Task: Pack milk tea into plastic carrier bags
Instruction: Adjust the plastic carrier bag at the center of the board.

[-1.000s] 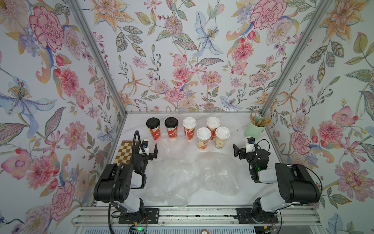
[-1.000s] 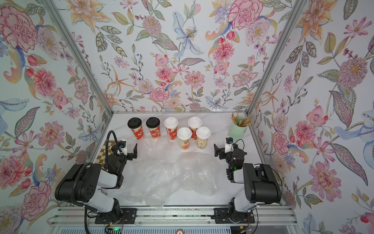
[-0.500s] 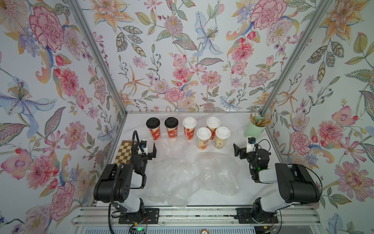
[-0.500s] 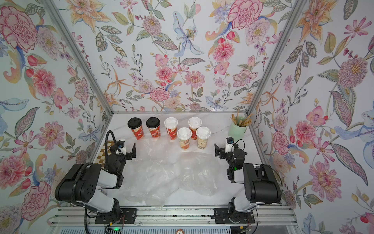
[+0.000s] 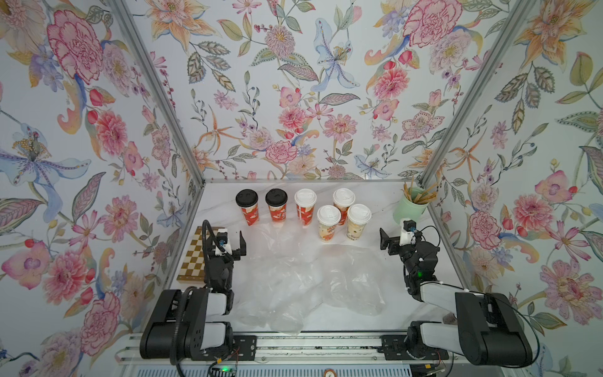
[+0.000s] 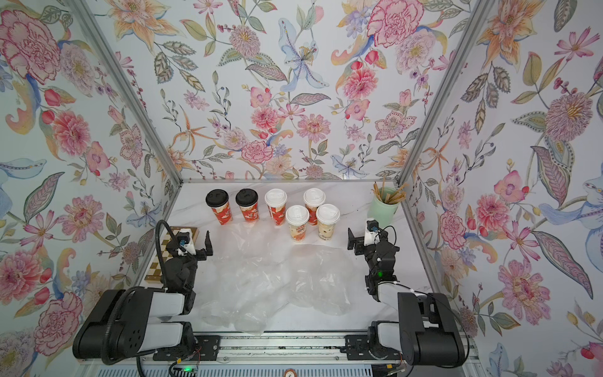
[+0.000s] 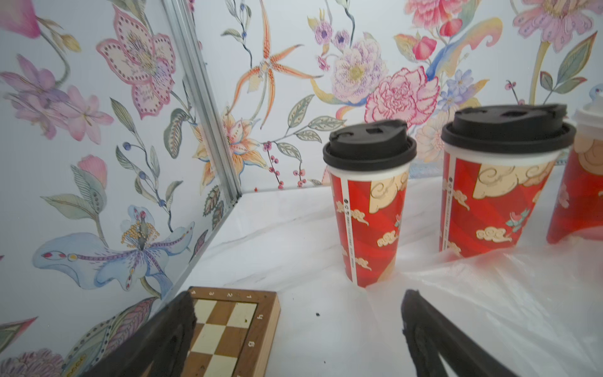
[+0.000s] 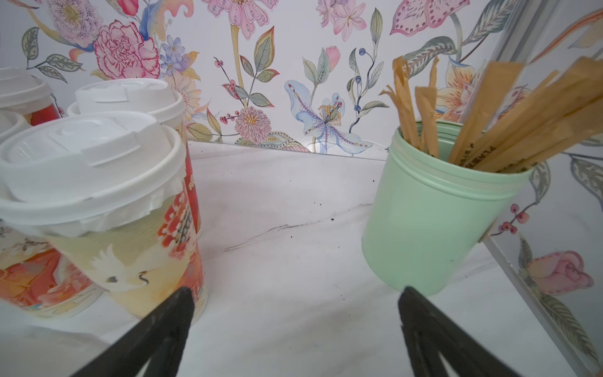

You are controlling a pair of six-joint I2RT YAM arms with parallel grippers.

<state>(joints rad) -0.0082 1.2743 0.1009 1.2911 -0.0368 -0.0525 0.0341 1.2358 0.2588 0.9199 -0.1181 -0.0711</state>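
Flowered wallpaper closes in a white marble table. At the middle of both top views six milk tea cups stand upright, long axis vertical, lids up and narrow bases on the table. The two black-lidded cups are at the left of the row and the four white-lidded to their right, two of those set a little lower in the frame.

Just below them the carrier bags lie flat and crumpled, a clear heap spreading down toward the rail. Which way their handles point cannot be told. In the left wrist view the plastic laps against the bases of the black-lidded cups.

At the heap's left edge the left gripper hovers beside a chessboard, its fingers spread wide with nothing between. At the right the right gripper hangs just below a green cup of sticks, right of the cups, jaws likewise wide and empty.

Against a second ago, the left gripper sits slightly further left in the frame. Cups and bags look unchanged; the right gripper sits slightly further right.
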